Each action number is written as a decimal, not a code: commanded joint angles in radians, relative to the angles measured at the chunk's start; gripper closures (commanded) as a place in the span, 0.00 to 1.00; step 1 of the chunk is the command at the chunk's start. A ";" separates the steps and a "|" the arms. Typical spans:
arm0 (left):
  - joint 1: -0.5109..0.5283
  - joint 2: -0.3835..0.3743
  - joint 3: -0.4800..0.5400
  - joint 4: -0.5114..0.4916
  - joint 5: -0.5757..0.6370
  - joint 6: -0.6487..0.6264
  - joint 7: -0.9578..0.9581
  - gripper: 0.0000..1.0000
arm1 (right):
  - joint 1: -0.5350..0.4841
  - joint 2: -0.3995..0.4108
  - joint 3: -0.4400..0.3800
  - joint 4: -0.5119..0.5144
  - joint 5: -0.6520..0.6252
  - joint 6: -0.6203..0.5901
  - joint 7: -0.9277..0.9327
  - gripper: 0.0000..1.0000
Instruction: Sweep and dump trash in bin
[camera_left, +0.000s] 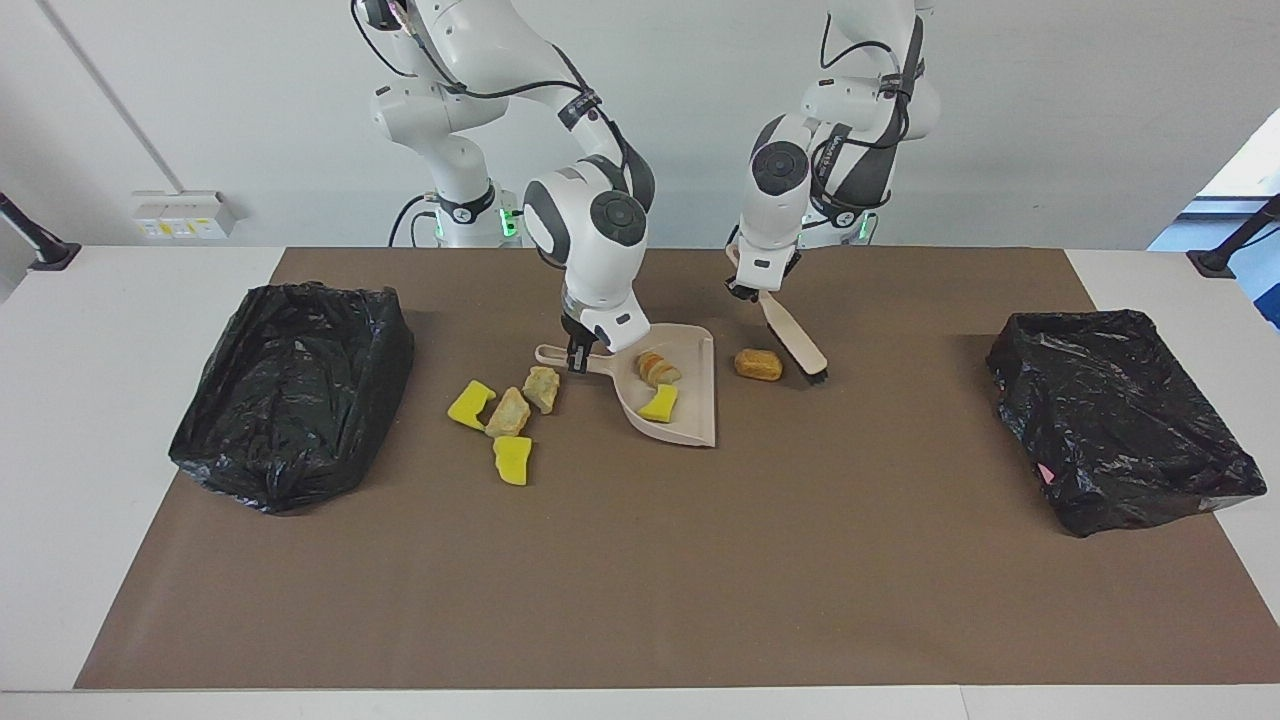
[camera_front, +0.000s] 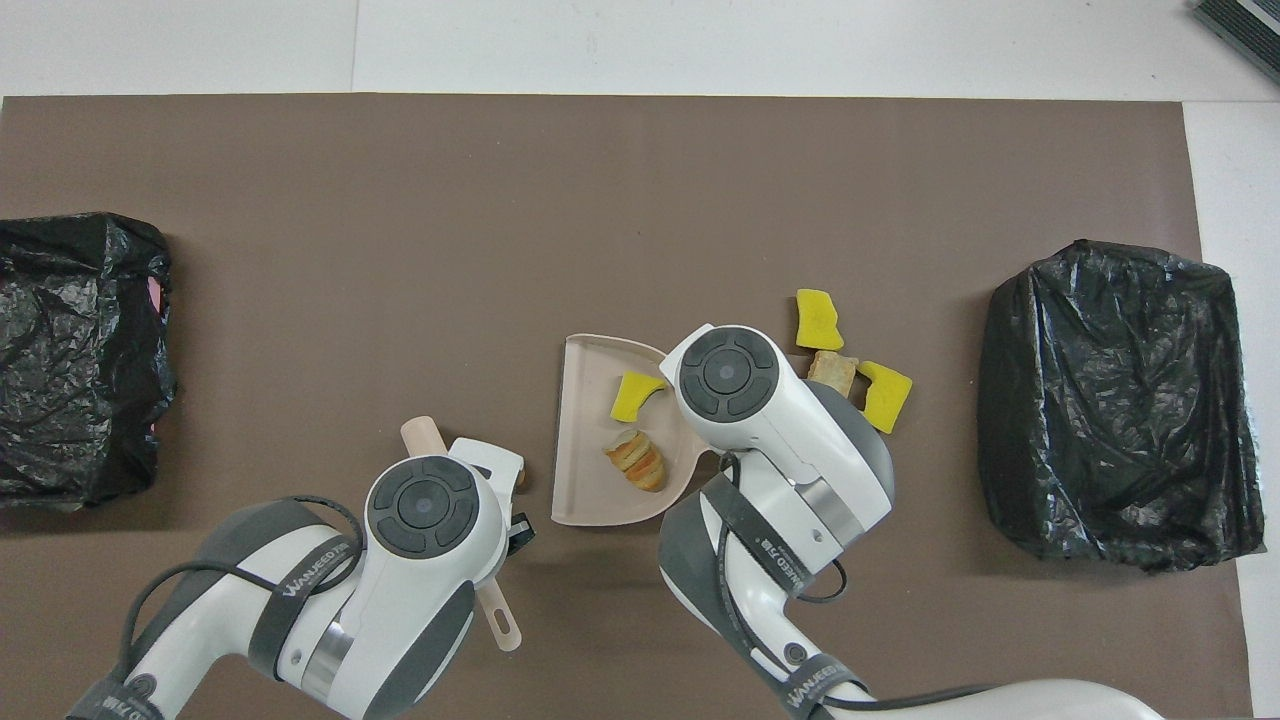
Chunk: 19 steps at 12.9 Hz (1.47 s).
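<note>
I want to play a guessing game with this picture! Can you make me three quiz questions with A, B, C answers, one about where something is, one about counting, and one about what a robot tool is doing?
1. Where is the orange-brown lump?
A. in the dustpan
B. on the mat between the dustpan and the brush
C. in a bin

2. How many trash pieces lie in the dustpan?
A. two
B. four
C. none

3. What is the right tool doing?
A. hanging open
B. shut on the dustpan's handle
C. holding the brush

Answers:
1 B, it sits on the mat by the bristles.
2 A, one yellow, one bread-like.
3 B, it grips the handle; the left tool holds the brush.
</note>
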 joint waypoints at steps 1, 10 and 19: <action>-0.025 0.008 0.003 -0.006 -0.017 0.054 0.087 1.00 | -0.013 -0.013 0.004 -0.015 -0.002 -0.018 0.026 1.00; -0.131 0.114 0.001 0.130 -0.171 0.202 0.439 1.00 | -0.002 -0.010 0.004 0.031 0.006 -0.156 0.183 1.00; -0.117 0.090 0.015 0.247 -0.159 -0.103 0.437 1.00 | -0.006 -0.009 0.004 0.031 0.007 -0.148 0.207 1.00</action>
